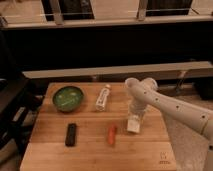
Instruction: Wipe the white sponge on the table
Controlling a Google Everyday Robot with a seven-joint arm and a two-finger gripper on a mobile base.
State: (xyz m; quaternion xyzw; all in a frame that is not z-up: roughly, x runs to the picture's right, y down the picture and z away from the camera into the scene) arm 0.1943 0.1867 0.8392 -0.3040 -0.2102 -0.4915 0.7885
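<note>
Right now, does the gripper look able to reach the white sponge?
Probably yes: the gripper hangs right over the white sponge, and the orange item beside it lies apart, leaving the way free.

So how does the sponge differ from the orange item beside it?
The sponge is white and blocky; the orange item is slim and rounded. The gripper is right over the sponge; the orange item lies free. Both lie on the table, similar in length.
</note>
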